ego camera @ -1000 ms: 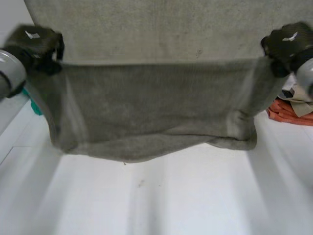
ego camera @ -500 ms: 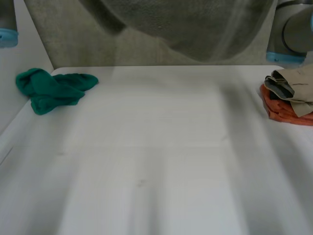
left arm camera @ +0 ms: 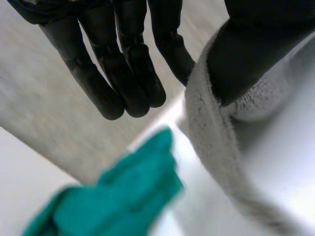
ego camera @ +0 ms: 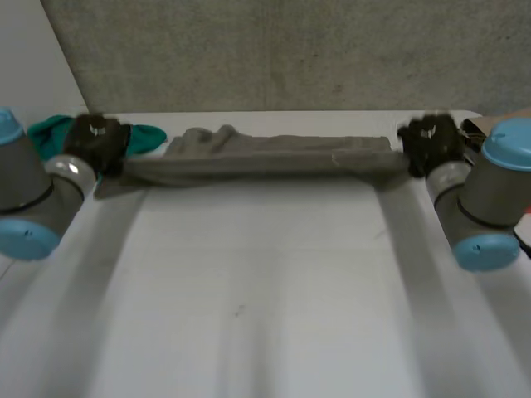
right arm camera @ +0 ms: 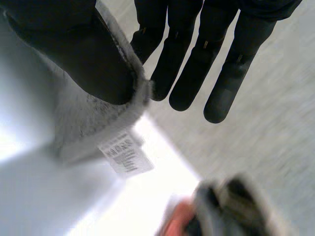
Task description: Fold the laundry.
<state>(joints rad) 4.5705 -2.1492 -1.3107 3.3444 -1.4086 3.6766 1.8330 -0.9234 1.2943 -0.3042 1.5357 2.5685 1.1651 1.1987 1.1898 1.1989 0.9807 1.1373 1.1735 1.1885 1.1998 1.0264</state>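
A grey towel (ego camera: 265, 156) is held up by its near edge above the far part of the white table (ego camera: 265, 290), stretched between my two hands. My left hand (ego camera: 95, 139) grips its left end. In the left wrist view the thumb (left arm camera: 261, 44) pinches the towel's hemmed edge (left arm camera: 209, 132) while the other fingers (left arm camera: 123, 69) hang straight beside it. My right hand (ego camera: 431, 143) grips the right end. There the thumb (right arm camera: 74, 54) presses on the towel's corner (right arm camera: 83, 123), whose white label (right arm camera: 123, 156) hangs below.
A crumpled green cloth (ego camera: 145, 137) lies at the table's far left corner, just behind my left hand and below its fingers (left arm camera: 123, 196). A pile of orange and beige clothes (right arm camera: 231, 211) sits beyond my right hand. A grey wall (ego camera: 290, 50) backs the table.
A second ago the towel hung spread wide in front of the camera. Both hands have swung it forward and down, and it is still in mid-swing, its held edge above the table's far side.
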